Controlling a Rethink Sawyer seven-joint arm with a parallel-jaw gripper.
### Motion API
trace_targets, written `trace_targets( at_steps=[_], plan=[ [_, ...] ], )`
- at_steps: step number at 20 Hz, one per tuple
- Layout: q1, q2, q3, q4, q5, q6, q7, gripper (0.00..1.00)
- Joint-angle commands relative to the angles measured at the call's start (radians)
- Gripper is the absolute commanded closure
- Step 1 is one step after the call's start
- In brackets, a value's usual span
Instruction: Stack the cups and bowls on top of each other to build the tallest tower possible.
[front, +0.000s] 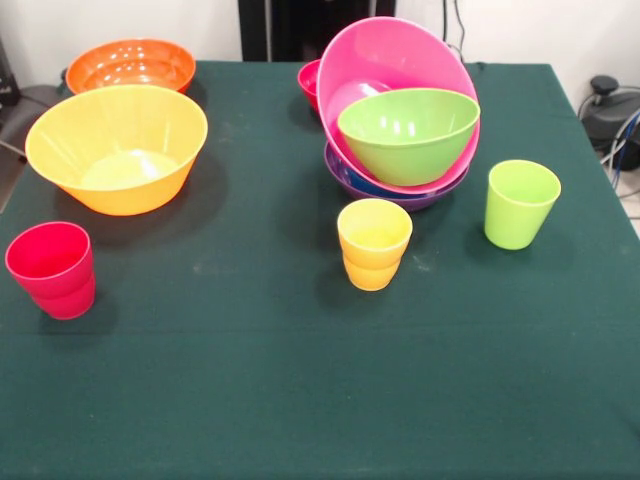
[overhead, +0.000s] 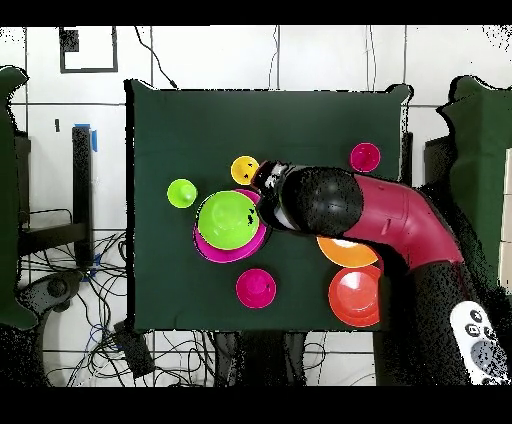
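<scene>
So far the tower (front: 400, 150) is just purple, pink and green bowls, all three cups (front: 375, 243) left out, can't tell the jaws' state.

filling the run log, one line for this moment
tower: purple, pink, green bowls nested, tilted | cups: three loose on table | arm: beside tower | fingers: unclear

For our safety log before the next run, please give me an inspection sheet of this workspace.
Surface: table, green cloth, flat.
Job's things: tower of purple bowl, tilted pink bowl, lime green bowl; light orange bowl, red-orange bowl, small red bowl, red cup, yellow cup, green cup stand apart.
Clutter: nothing seen.
Gripper: beside the tower; open or shut unclear.
Cables: loose on the floor.
Surroundings: white wall.
</scene>
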Motion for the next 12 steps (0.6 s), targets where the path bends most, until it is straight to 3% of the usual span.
trace_targets(
  at_steps=[1,12],
  plan=[
    [-0.004,0.12,0.064,-0.022,-0.093,0.023,-0.162,0.0],
    [-0.036,0.094,0.102,-0.041,-0.079,0.11,-0.171,0.0]
  ],
)
